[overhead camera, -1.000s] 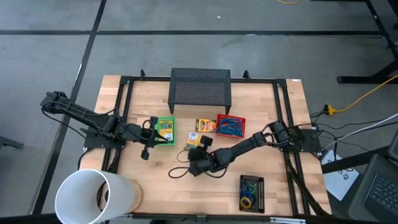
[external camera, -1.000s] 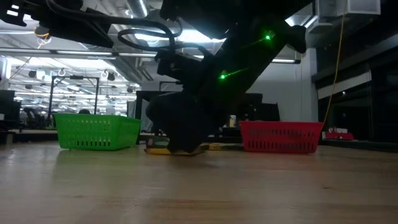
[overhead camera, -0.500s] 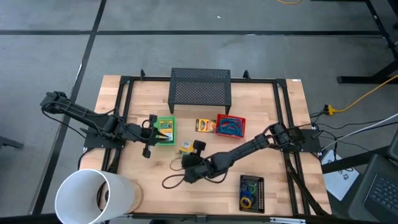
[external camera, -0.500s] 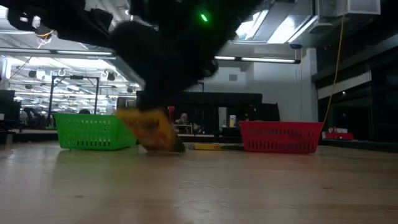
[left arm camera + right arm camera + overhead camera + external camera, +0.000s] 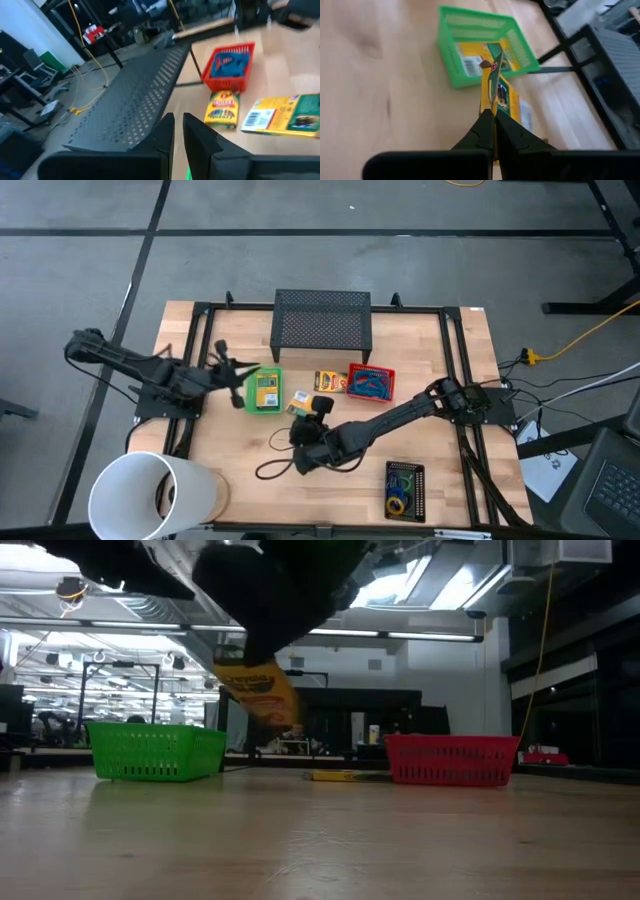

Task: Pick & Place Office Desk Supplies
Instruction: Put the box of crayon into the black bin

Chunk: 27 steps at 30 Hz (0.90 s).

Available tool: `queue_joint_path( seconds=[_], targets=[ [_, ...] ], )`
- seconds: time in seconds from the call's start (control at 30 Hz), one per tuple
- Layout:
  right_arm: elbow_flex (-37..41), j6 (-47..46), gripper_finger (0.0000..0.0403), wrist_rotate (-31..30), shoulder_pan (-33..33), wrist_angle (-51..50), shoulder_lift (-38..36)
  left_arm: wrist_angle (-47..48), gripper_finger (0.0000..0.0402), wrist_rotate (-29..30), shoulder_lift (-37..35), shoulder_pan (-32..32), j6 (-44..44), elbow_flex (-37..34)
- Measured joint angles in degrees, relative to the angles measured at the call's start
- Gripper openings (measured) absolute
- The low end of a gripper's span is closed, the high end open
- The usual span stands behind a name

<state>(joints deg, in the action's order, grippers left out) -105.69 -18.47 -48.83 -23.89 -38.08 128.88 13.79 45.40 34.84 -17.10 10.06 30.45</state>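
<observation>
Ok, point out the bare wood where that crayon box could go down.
Free: bare wood between the green tray and white cylinder, and right of the red tray. Crowded: the middle, around the right gripper holding a crayon box.

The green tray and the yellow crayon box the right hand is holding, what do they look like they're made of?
Green tray: looks like moulded plastic, judging by its even bright colour and slotted mesh walls; coated wire can't be ruled out.

Yellow crayon box: likely thin printed cardboard, with flat panels, printed graphics and a slim edge pinched by the right hand.
</observation>
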Motion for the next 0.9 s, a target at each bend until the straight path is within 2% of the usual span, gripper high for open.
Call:
queue_joint_path(
  seconds=[0.23, 0.4, 0.6, 0.73, 0.9],
  targets=[
    [0.0, 1.6, 0.0000, -1.3, 2.3, -0.2, 0.0, 0.3, 0.0036, 0.2, -13.2, 0.0, 0.1, -4.8],
    [0.0, 9.6, 0.0000, 0.8, 5.9, 6.9, 0.0, 0.1, 0.0035, 3.0, -20.7, 0.0, 1.1, -7.0],
    [-0.1, 21.9, 0.0000, 11.3, 11.4, 22.8, -0.1, 0.6, 0.0035, 2.9, -25.8, 0.0, 1.2, -8.7],
    [-0.1, 24.4, 0.0000, 17.4, 14.4, 26.6, -0.1, 1.8, 0.0035, 3.0, -26.5, 0.0, 1.0, -8.6],
    [-0.1, 24.5, 0.0000, 29.6, 16.2, 29.7, 0.7, 2.0, 0.0035, 2.9, -26.5, 0.0, 0.6, -8.6]
  ],
)
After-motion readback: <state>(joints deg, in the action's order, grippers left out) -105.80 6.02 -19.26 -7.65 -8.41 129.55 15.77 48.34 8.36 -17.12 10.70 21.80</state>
